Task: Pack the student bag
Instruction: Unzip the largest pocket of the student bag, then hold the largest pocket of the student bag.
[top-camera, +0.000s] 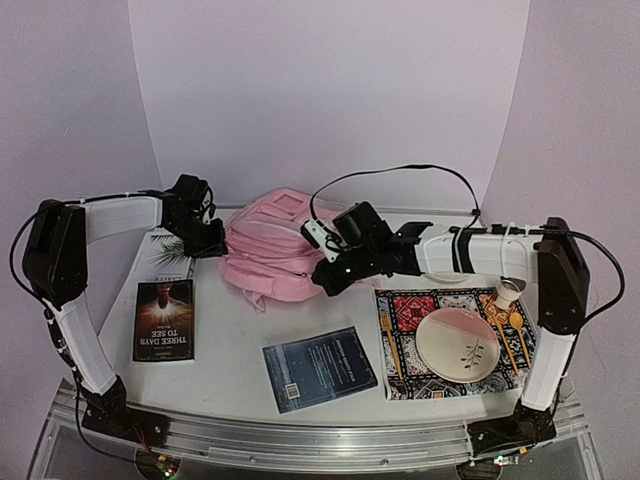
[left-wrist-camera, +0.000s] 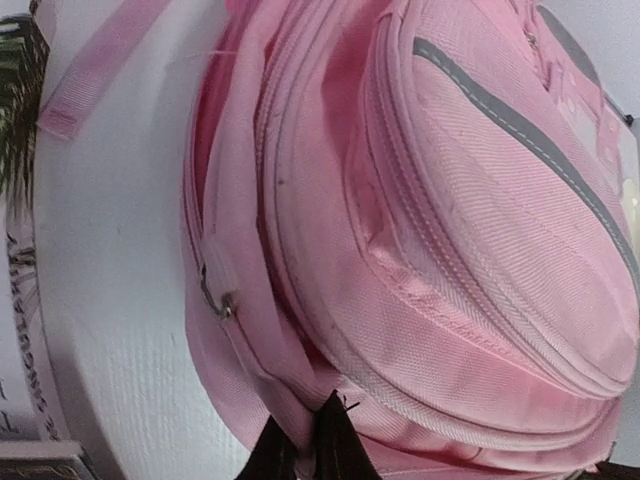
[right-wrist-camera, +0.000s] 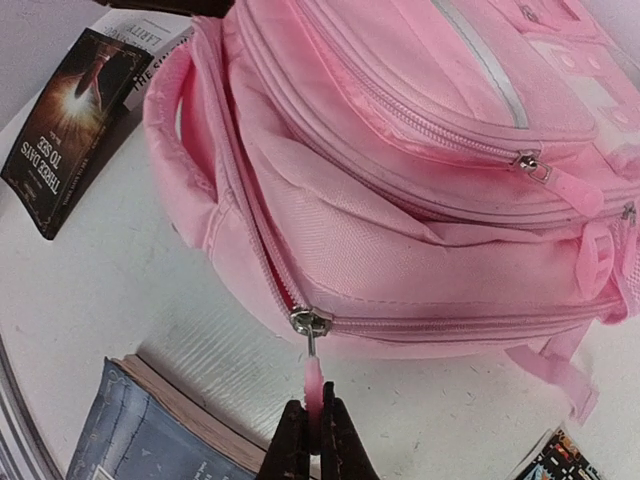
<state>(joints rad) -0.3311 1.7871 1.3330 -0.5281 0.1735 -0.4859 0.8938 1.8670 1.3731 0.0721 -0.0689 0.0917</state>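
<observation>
Student bag (top-camera: 270, 255) lies mid-desk (top-camera: 230, 325), toward back. Right tool (right-wrist-camera: 318, 425) clenched on pink zipper pull (right-wrist-camera: 314, 378). Left tool (left-wrist-camera: 305, 445) pinches bag's fabric edge. "Three Days to See" book (top-camera: 165, 318) and blue-grey book (top-camera: 320, 368) lie outside the bag. Judgement: early stage, zip opening only beginning, all packing ahead.

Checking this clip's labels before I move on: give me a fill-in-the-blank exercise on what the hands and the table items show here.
The right hand is shut on the pull of the backpack's ____.
The left hand pinches the backpack's ____-colored fabric.
The black book reads "Three Days to ____".
The plate sits on a patterned mat on the robot's ____ side.
Missing words: zipper, pink, See, right.
</observation>
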